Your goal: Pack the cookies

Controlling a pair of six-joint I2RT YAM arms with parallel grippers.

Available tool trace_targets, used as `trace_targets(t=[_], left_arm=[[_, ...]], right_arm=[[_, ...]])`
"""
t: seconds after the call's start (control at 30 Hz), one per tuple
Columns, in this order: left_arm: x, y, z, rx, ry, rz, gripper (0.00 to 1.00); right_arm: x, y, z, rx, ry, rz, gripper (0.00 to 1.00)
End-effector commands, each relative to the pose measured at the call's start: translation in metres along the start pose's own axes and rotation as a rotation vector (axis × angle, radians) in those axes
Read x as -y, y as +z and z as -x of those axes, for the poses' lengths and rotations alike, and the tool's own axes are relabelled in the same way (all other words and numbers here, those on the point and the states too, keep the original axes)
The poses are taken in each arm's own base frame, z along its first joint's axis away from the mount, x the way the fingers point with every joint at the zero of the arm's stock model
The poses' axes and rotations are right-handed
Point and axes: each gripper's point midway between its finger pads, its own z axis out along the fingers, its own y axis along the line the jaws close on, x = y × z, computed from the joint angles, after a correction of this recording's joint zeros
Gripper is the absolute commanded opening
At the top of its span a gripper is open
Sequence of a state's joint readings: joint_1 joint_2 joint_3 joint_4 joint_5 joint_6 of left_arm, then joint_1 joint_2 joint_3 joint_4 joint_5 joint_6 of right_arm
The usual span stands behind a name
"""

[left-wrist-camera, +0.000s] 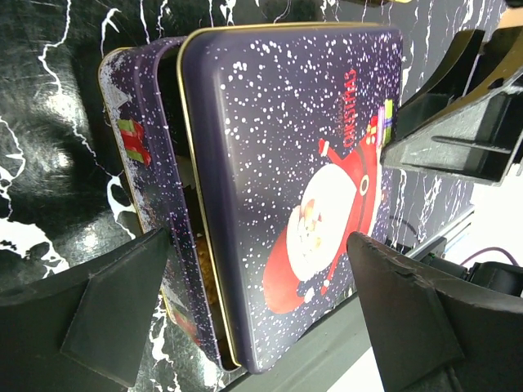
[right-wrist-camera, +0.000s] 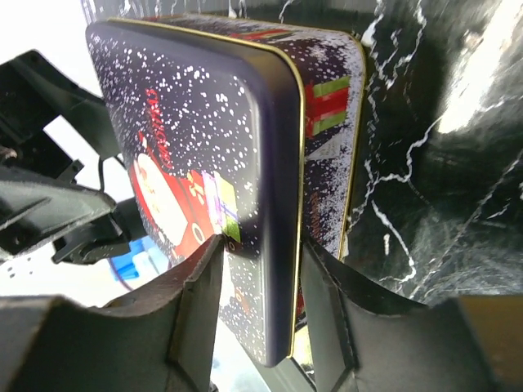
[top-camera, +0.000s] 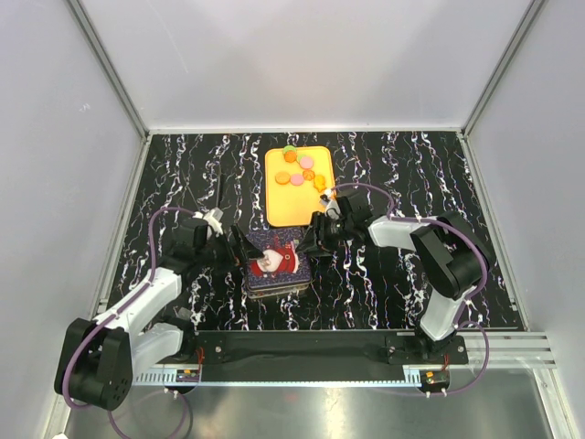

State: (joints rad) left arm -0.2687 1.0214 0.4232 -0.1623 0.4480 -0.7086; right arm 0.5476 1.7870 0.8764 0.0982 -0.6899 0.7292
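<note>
Nearest the lens sit the bases of your left arm (top-camera: 137,306) and right arm (top-camera: 448,265), both reaching inward over the black marbled table (top-camera: 411,183) to meet at one thing, which tells you this is a two-handed job.

Beyond them lies the yellow tray (top-camera: 283,206), set within reach of the right arm so it can serve as the supply.

Between the arms stands the Christmas tin (left-wrist-camera: 139,155). Its Santa lid (left-wrist-camera: 270,163) does not sit square; it is shifted sideways, one wall of the tin is bared, and a dark gap shows beside it. An orange-brown strip shows in that gap, though you cannot tell whether it is cookies.

Your left gripper (left-wrist-camera: 257,253) hangs with its jaws spread wide, one finger over the lid's top and the other beside the tin's wall, holding nothing; I judge it waits there to steady the tin so it does not slide when the lid is pulled.

Your right gripper (right-wrist-camera: 263,249) has its jaws drawn narrow onto the lid's edge, one finger on the painted top and the other under the rim against the tin's side; it looks like a pinch meant to lift or drag the lid.

Smallest are the cookies (top-camera: 302,169): a loose cluster, mostly orange with a green and two pink ones, at the tray's far end, well apart from the tin. They are not yet packed, so the lid most likely has to come clear before you fetch them.
</note>
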Motion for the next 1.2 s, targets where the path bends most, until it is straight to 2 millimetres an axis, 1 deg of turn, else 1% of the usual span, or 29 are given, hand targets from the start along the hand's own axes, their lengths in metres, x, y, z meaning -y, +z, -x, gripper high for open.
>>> trace_targets(t=[0.0, 0.03, 0.1, 0.13, 0.17, 0.23, 0.27, 0.33, 0.37, 0.4, 0.43, 0.5, 0.63, 0.7, 0.73, 0.87, 1.0, 1.03, 1.07, 1.13, 1.17], left_arm=[[0.015, 0.002, -0.003, -0.019, 0.004, -0.069, 0.95], [0.015, 0.003, -0.004, -0.021, 0.004, -0.068, 0.95], [0.016, 0.003, -0.004, -0.023, 0.006, -0.070, 0.95], [0.017, 0.002, -0.003, -0.017, 0.006, -0.069, 0.95], [0.017, 0.003, -0.004, -0.020, 0.004, -0.069, 0.95], [0.018, 0.003, -0.004, -0.020, 0.005, -0.070, 0.95], [0.019, 0.003, -0.005, -0.022, 0.005, -0.070, 0.94], [0.019, 0.004, -0.005, -0.022, 0.004, -0.070, 0.93], [0.019, 0.004, -0.006, -0.024, 0.006, -0.069, 0.93], [0.019, 0.004, -0.006, -0.025, 0.002, -0.070, 0.92], [0.020, 0.004, -0.006, -0.023, 0.004, -0.071, 0.92], [0.021, 0.005, -0.007, -0.026, 0.004, -0.070, 0.91], [0.018, 0.006, -0.007, -0.018, -0.006, -0.052, 0.86], [0.014, 0.007, -0.008, -0.016, -0.021, -0.035, 0.84], [0.010, 0.007, -0.009, -0.012, -0.028, -0.022, 0.80], [0.002, 0.009, -0.014, -0.004, -0.057, -0.006, 0.75], [0.000, 0.011, -0.016, -0.007, -0.063, -0.007, 0.72], [0.002, 0.010, -0.015, -0.006, -0.061, -0.012, 0.72], [0.002, 0.011, -0.015, -0.005, -0.058, -0.012, 0.71], [0.002, 0.011, -0.015, -0.005, -0.056, -0.010, 0.69], [0.003, 0.010, -0.014, -0.003, -0.052, -0.011, 0.68]], right_arm=[[-0.001, 0.004, 0.017, 0.061, -0.076, -0.067, 0.49], [0.001, 0.004, 0.016, 0.061, -0.075, -0.092, 0.51], [-0.004, 0.003, 0.022, 0.073, -0.095, -0.095, 0.53], [0.000, 0.004, 0.016, 0.054, -0.081, -0.115, 0.53], [-0.004, 0.004, 0.019, 0.059, -0.089, -0.114, 0.54], [-0.002, 0.006, 0.017, 0.058, -0.097, -0.137, 0.55], [-0.006, 0.008, 0.016, 0.055, -0.111, -0.138, 0.55], [-0.003, 0.010, 0.016, 0.057, -0.121, -0.167, 0.56], [-0.006, 0.013, 0.013, 0.051, -0.134, -0.173, 0.56], [-0.006, 0.014, 0.012, 0.050, -0.142, -0.181, 0.58], [-0.003, 0.014, 0.011, 0.049, -0.143, -0.201, 0.59], [-0.004, 0.015, 0.010, 0.048, -0.160, -0.214, 0.61], [0.001, 0.014, 0.009, 0.052, -0.170, -0.248, 0.66], [0.002, 0.013, 0.009, 0.055, -0.177, -0.255, 0.67], [0.004, 0.012, 0.009, 0.057, -0.178, -0.262, 0.69], [0.003, 0.012, 0.006, 0.059, -0.196, -0.271, 0.72], [-0.007, 0.015, -0.001, 0.057, -0.250, -0.282, 0.77], [-0.005, 0.015, -0.002, 0.056, -0.257, -0.305, 0.78], [-0.010, 0.017, -0.005, 0.051, -0.281, -0.310, 0.79], [-0.007, 0.017, -0.006, 0.054, -0.295, -0.347, 0.79], [-0.009, 0.016, -0.006, 0.057, -0.305, -0.349, 0.79]])
